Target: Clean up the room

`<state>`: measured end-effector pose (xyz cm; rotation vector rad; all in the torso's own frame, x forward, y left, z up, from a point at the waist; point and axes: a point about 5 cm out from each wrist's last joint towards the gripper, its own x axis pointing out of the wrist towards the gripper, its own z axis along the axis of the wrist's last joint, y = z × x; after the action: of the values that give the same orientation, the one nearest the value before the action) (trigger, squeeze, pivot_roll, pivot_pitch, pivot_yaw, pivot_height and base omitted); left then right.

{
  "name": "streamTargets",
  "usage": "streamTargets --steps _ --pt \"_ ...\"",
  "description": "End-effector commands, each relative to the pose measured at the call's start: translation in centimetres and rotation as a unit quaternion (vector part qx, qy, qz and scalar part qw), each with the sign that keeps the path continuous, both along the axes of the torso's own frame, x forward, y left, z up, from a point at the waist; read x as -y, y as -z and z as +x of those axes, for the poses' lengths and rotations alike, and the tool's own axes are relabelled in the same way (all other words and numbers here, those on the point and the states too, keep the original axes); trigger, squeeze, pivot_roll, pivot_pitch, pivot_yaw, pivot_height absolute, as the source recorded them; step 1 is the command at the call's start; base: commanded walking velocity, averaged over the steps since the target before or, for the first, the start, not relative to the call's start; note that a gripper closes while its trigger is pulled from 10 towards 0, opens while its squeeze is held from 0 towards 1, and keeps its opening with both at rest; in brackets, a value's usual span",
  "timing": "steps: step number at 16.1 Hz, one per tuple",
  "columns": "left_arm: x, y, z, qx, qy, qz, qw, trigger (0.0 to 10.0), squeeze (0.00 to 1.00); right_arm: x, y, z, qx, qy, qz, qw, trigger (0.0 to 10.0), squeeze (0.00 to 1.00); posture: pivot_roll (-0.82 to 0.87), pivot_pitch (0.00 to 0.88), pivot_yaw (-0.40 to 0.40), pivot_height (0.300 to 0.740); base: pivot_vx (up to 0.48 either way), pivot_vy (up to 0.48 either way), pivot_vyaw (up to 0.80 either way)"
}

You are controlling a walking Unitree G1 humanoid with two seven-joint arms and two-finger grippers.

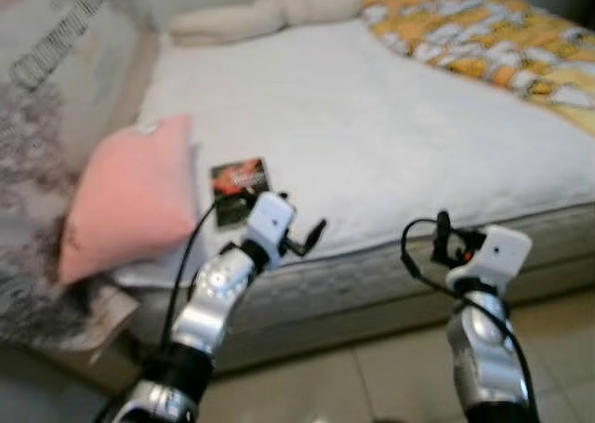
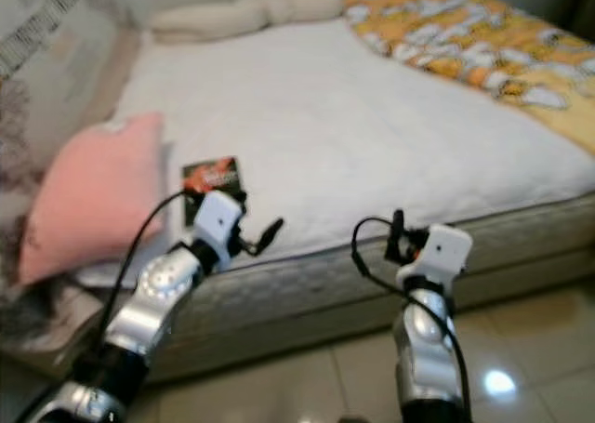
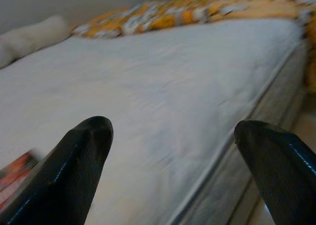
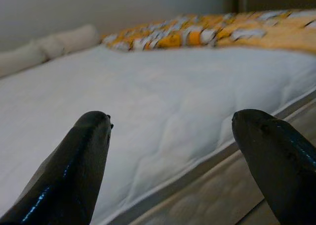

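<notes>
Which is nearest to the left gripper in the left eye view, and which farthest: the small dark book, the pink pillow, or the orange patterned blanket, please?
From the left gripper:
1. Small dark book, on the mattress beside it.
2. Pink pillow, at the bed's left edge.
3. Orange patterned blanket, at the far right corner.

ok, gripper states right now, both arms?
Left gripper: open, holding nothing, at the bed edge by the red and black packet.
Right gripper: open, holding nothing, facing the mattress.
</notes>
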<state>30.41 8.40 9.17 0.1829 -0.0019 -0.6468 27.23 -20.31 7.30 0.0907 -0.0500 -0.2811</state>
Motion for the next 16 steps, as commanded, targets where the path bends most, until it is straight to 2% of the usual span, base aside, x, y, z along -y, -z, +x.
streamTargets --steps 1,6,13,16 --pt "0.2 -0.2 -0.2 0.009 0.008 0.005 1.0 10.0 0.0 0.0 -0.3 0.6 0.001 -0.005 0.0 1.0 10.0 0.0 -0.08 0.02 0.098 0.74 0.0 -0.48 0.0" --pt "0.3 -0.2 -0.4 0.023 0.007 0.017 1.0 10.0 0.0 0.1 -0.7 1.4 0.001 -0.01 -0.005 1.0 10.0 0.0 -0.07 0.011 0.093 0.74 0.0 -0.48 0.0" --pt "0.3 -0.2 -0.2 0.03 -0.012 0.035 0.999 10.0 0.0 -0.9 -0.7 2.4 -0.001 -0.032 -0.005 0.999 10.0 0.0 -0.06 0.0 0.085 0.74 0.0 -0.472 0.0" --pt "0.2 -0.2 -0.1 0.031 -0.02 0.034 0.999 10.0 0.0 -1.1 -0.7 2.8 -0.008 -0.04 -0.027 0.999 10.0 0.0 -0.05 0.0 0.08 0.74 0.0 -0.469 0.25"
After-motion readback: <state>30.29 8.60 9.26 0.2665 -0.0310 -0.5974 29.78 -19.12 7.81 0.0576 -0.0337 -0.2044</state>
